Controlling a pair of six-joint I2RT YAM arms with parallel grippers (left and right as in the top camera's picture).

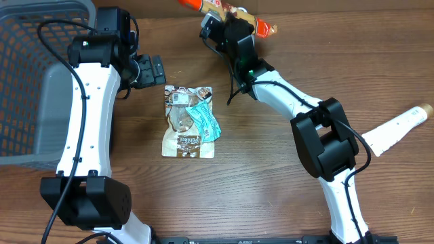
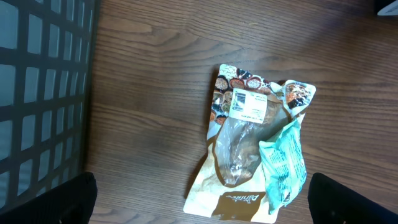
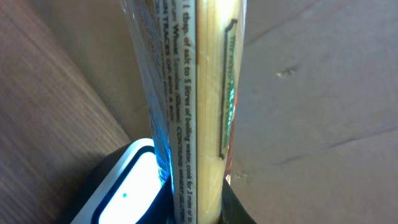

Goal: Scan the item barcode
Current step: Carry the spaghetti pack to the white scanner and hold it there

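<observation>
My right gripper (image 1: 215, 24) is clamped tight on the long pasta pack (image 3: 186, 93), pinched across its thin side near mid-length. The pack sits at the far edge of the table (image 1: 258, 190), top centre in overhead. Its long axis runs roughly left-right, slanting toward my right, and one end is cut off by the frame. A lit white-faced device (image 3: 124, 193), likely the scanner, is just beside the pack at my fingertips; can't tell if they touch. Only text lines show, no barcode. My guess: roll or slide the pack along its axis over that window. The right arm has it. My left gripper (image 1: 148, 70) is spread wide, empty, hovering near the brown pouch (image 1: 183, 139), which has a teal packet (image 1: 205, 118) on it. The basket (image 1: 27, 41) on the left and the white tapered item (image 1: 397, 127) on the right are well apart. There's bare wood toward me, little room at the far edge.
</observation>
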